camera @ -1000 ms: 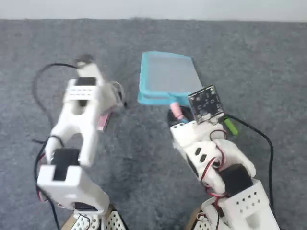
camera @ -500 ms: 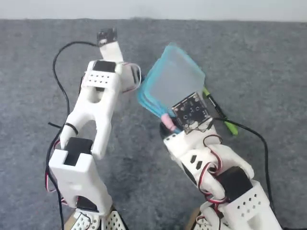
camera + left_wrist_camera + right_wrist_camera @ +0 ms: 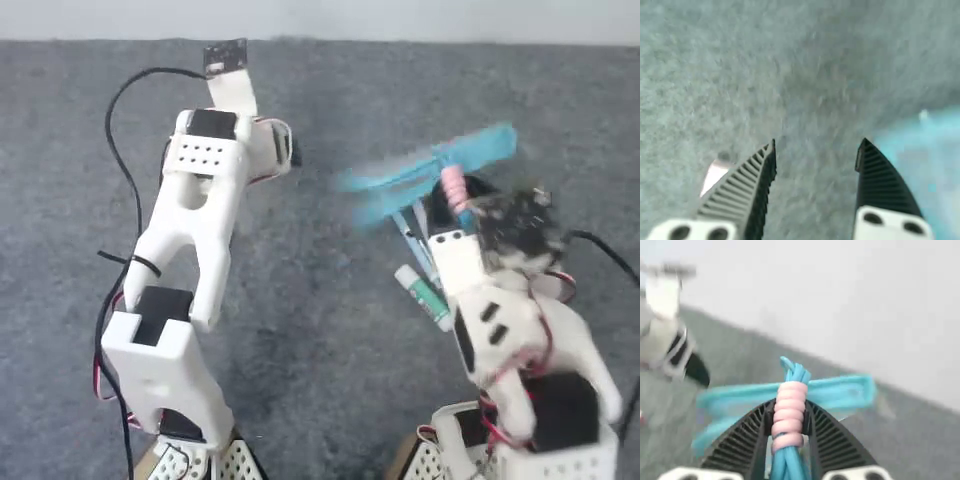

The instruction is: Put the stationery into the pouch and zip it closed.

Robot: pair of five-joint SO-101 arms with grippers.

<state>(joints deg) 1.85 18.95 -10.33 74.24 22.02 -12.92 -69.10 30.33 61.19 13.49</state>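
The light-blue pouch [image 3: 425, 172] hangs tilted in the air, off the carpet. My right gripper [image 3: 456, 207] is shut on its pink beaded zip pull [image 3: 455, 185] and blue cord. In the right wrist view the pull [image 3: 788, 415] sits between the fingers of the right gripper [image 3: 789, 407], with the pouch [image 3: 835, 390] spread behind it. A white-and-green glue stick [image 3: 424, 295] and a blue pen [image 3: 411, 233] lie on the carpet under the pouch. My left gripper [image 3: 284, 148] is open at the back left, nothing in it [image 3: 817, 145]. The pouch's edge [image 3: 925, 145] is beside it.
Grey carpet [image 3: 330, 320] covers the table. A small pale object [image 3: 715, 174] lies on the carpet by one left finger. The left arm [image 3: 670, 340] appears at the far side in the right wrist view. A white wall [image 3: 840, 300] stands behind.
My right gripper has lifted the pouch off the carpet and swung it right, uncovering the glue stick and pen. The left arm reached toward the back and is still moving.
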